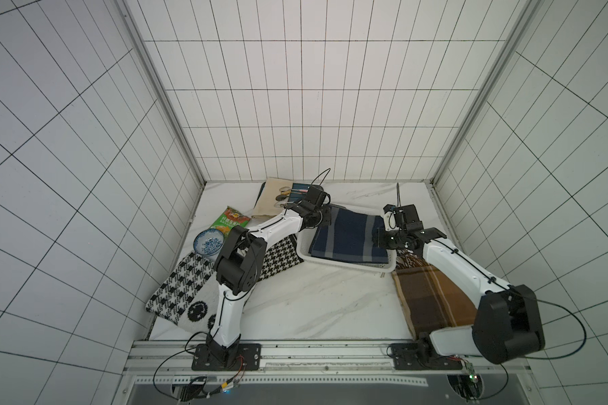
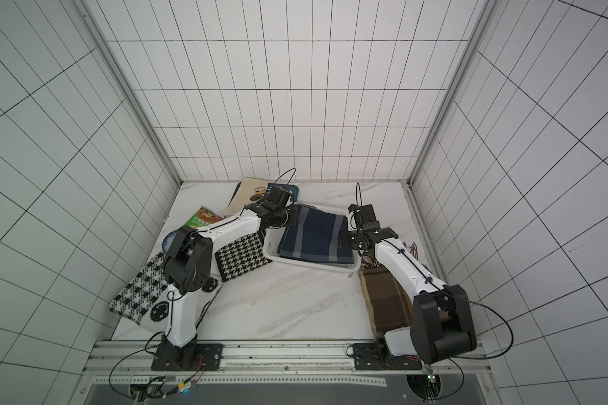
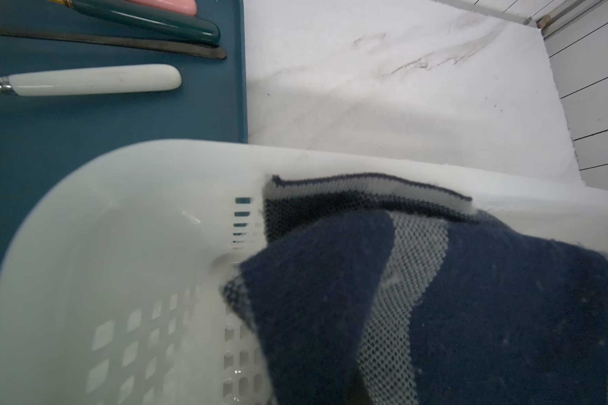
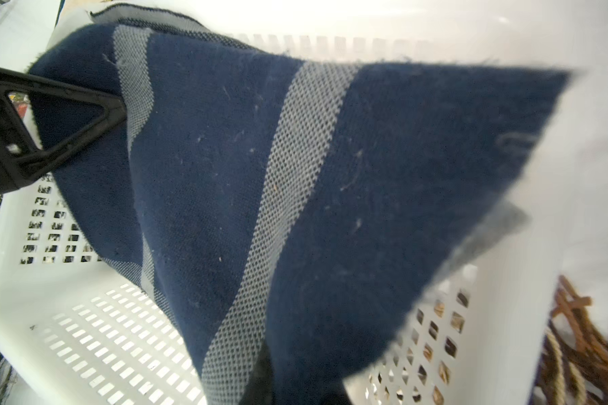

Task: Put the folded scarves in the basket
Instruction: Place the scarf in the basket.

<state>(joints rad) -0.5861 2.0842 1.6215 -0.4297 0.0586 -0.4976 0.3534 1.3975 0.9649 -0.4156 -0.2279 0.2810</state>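
As the left gripper and right gripper were each clamped on 1 end of the folded scarf, it hung slack across the basket, apparently not yet flat on the bottom. 1 layer lay over the far rim, so letting go there could leave it draped outside or spill the fold open

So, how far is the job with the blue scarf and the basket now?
Done: the navy scarf is over the white basket, its middle sagging inside. In hand: the left gripper and the right gripper are both shut on its ends, holding it off the basket floor. Still to do: lower it, open both, withdraw.
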